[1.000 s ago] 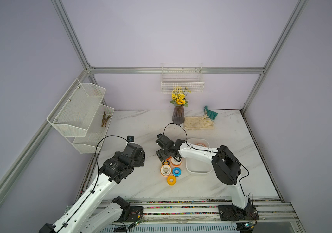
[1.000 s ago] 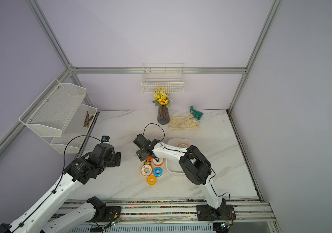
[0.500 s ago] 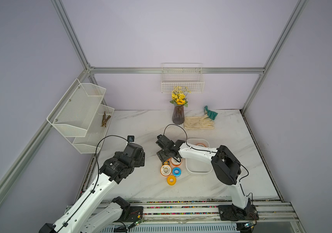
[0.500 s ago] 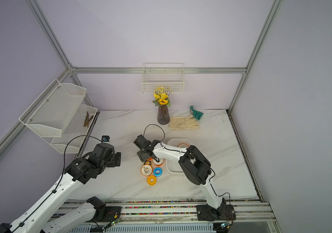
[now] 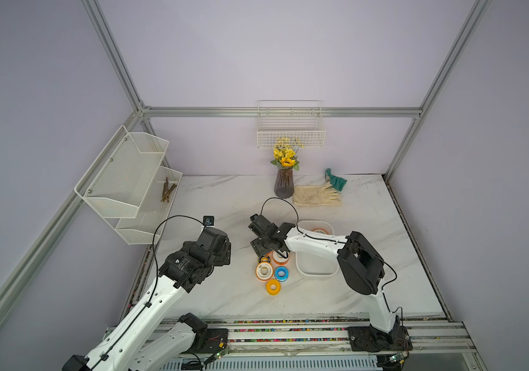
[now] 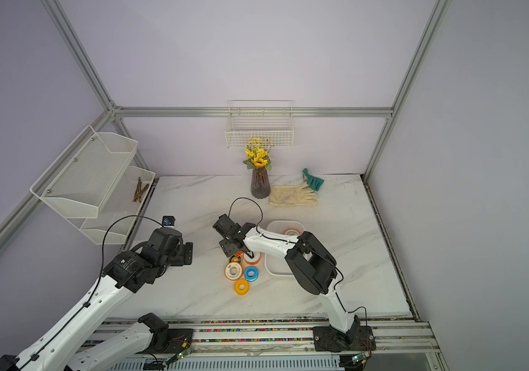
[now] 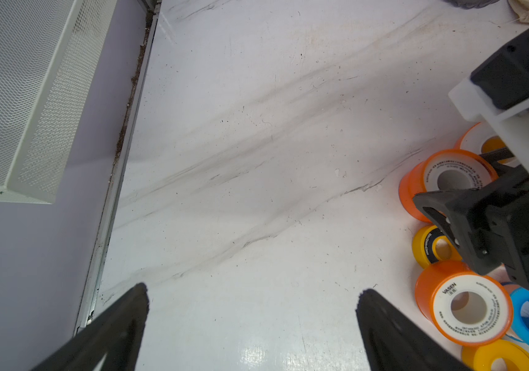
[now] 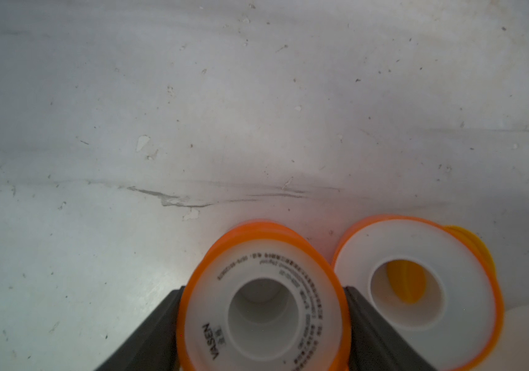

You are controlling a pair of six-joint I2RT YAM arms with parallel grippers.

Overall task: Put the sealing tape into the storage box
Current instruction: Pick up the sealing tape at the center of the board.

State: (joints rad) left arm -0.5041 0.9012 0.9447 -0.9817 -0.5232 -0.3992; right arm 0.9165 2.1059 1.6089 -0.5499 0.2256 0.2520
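Right gripper [image 8: 263, 289]: jaws set against both sides of an orange spool [image 8: 256, 260] of sealing tape, face up on the table [image 8: 256, 96], hole axis upright; second orange spool [image 8: 449, 273] just beside
Storage box [image 5: 316, 266]: just beside the loose spools [image 5: 263, 271], toward the right arm's base; right arm nearer
Left gripper [image 7: 252, 292]: spread wide, empty, over bare table

On my feed the bench [image 5: 224, 205] was white marble veined in grey and the storage box [image 5: 316, 266] plain white. The orange spool [image 8: 263, 308] had a white face with black lettering, my right fingers [image 8: 151, 334] were black, and I also made out a blue spool [image 5: 281, 273], a yellow spool [image 5: 272, 287] and a black-and-yellow spool [image 7: 423, 247]. The gloves [image 5: 316, 196] were cream, the flowers [image 5: 285, 157] yellow.
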